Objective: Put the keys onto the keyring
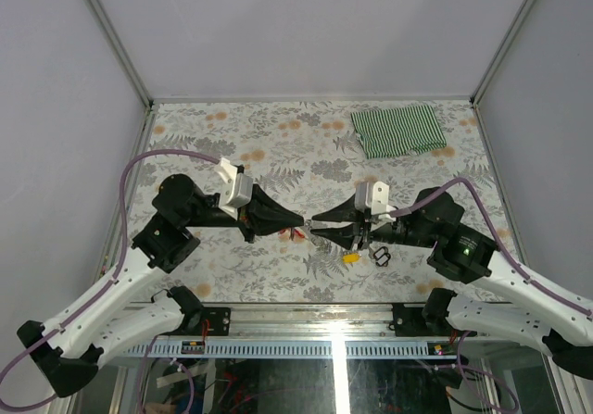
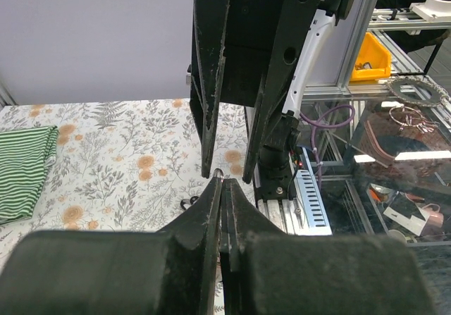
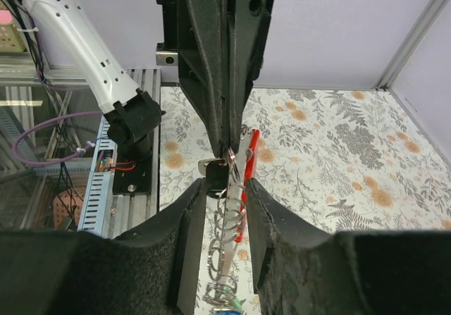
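From above, the green striped cloth (image 1: 398, 130) lies at the far right of the flowery tabletop (image 1: 232, 275). Well nearer than the cloth and to its left, the left gripper (image 1: 298, 222) and the right gripper (image 1: 317, 229) meet tip to tip. A bit of the red keyring (image 1: 295, 235) shows just under the tips. A yellow key (image 1: 352, 257) and a small black loop (image 1: 380, 255) lie side by side on the tabletop, well nearer than the cloth.

In the left wrist view, the left jaws are closed, with a little silver ring at their tip. The right jaws stand apart right in front of them.

In the right wrist view, the left jaws pinch the top of the keyring. Its red clip (image 3: 246, 181) and silver chain (image 3: 224, 241) hang down between the right jaws, which are open.
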`<action>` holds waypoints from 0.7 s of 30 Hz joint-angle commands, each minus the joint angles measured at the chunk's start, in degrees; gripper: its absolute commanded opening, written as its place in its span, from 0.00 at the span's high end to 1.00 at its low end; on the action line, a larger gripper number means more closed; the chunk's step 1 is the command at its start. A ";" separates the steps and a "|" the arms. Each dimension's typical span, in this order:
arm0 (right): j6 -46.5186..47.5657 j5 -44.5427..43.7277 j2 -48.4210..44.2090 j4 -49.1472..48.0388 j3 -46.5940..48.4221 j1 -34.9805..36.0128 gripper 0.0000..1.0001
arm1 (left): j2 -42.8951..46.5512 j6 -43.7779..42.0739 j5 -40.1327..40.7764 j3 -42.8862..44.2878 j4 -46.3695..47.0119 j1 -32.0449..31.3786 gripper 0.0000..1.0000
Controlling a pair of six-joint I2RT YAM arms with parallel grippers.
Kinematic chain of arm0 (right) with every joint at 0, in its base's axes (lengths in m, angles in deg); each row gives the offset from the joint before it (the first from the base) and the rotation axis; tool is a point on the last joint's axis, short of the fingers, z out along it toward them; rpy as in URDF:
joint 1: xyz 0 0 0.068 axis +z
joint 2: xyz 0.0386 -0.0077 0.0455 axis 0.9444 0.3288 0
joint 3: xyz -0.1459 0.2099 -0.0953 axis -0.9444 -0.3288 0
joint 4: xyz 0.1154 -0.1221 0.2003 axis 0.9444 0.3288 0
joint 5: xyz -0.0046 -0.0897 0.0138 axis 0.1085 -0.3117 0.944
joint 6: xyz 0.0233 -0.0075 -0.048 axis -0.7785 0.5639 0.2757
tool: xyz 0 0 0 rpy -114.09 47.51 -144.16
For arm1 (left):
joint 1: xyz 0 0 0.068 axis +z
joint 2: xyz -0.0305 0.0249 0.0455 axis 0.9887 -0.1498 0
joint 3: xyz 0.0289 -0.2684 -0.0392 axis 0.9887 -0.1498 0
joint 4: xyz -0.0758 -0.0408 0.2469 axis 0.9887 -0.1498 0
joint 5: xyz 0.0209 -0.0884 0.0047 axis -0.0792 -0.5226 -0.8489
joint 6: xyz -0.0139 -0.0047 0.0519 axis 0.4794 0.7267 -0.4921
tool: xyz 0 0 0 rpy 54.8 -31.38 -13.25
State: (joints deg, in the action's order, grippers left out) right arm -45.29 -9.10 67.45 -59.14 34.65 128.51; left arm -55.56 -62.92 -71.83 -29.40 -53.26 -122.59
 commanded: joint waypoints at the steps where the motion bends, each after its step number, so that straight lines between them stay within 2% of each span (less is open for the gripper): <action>1: 1.88 1.50 0.51 -3.31 2.88 0.22 0.66 | -0.41 0.54 -1.83 1.77 3.84 -0.20 1.00; 11: 2.50 2.69 2.63 -2.69 3.94 0.23 0.70 | -0.92 0.25 -3.42 2.48 2.76 -0.23 1.00; 13: 2.50 3.27 3.18 -2.16 4.66 0.25 0.79 | -0.94 0.19 -3.47 2.57 2.60 -0.26 1.00; 16: 2.43 4.13 3.73 -1.02 5.65 0.27 0.99 | -0.86 -0.06 -3.29 2.69 2.14 -0.16 1.00; 19: 2.33 4.36 3.44 0.09 6.45 0.21 1.00 | -0.21 0.59 -2.91 2.71 2.55 -0.20 0.89; 21: 2.30 4.38 2.63 0.41 6.85 0.27 1.00 | 0.77 1.37 -2.05 2.72 3.25 -0.21 0.76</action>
State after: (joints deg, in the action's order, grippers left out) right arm -43.21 -6.06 70.93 -57.11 37.69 128.51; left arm -56.56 -62.83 -74.38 -28.83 -53.46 -122.59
